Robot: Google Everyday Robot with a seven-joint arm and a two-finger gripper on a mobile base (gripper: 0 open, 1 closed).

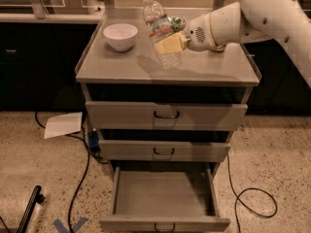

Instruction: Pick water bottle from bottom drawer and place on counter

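The water bottle (160,30), clear with a white cap and a white-red label band, is tilted with its cap to the upper left and hangs just above the counter (121,64). My gripper (171,43) comes in from the right on the white arm and is shut on the water bottle's middle, its yellowish fingers (167,45) around the body. The bottle casts a shadow on the counter below it. The bottom drawer (164,193) is pulled out and nothing shows inside it.
A white bowl (120,35) stands at the counter's back left. A green object (177,22) lies behind the bottle, partly hidden. The two upper drawers (165,115) are closed. Paper (63,125) and cables (245,198) lie on the floor beside the cabinet.
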